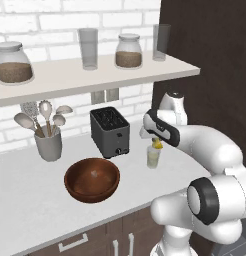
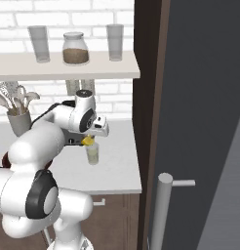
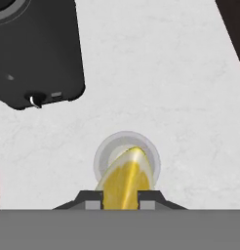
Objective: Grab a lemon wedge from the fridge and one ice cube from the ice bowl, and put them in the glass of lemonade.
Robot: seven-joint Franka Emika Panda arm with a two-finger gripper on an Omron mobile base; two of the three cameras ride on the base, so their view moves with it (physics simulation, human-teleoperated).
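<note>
The hand [image 1: 156, 143] is clenched on the lemon wedge [image 3: 126, 183], the yellow piece pinched between the two dark fingertips [image 3: 90, 201]. In the hand view the wedge hangs straight above the round mouth of the glass of lemonade [image 3: 127, 161]; from the left base view it sits just above the rim, and whether it touches the glass cannot be told. The glass [image 1: 153, 157] stands on the pale worktop [image 1: 40, 200], near its right end.

Just beside the glass, to the left, is a dark grey toaster [image 1: 110, 132], close to the hand's side. Further left and nearer the worktop's front edge lies the ice bowl [image 1: 92, 179], well apart from the glass. Behind it a pale cup [image 1: 48, 145] holds spoons and spatulas against the white brick wall.

Above, a shelf [image 1: 95, 75] carries two lidded jars of brown grains [image 1: 128, 51] and two tall empty glasses [image 1: 88, 48]. In the right base view the fridge [image 2: 205, 122] rises close on the right, its silver handle [image 2: 163, 210] in the foreground. No writing can be read anywhere.
</note>
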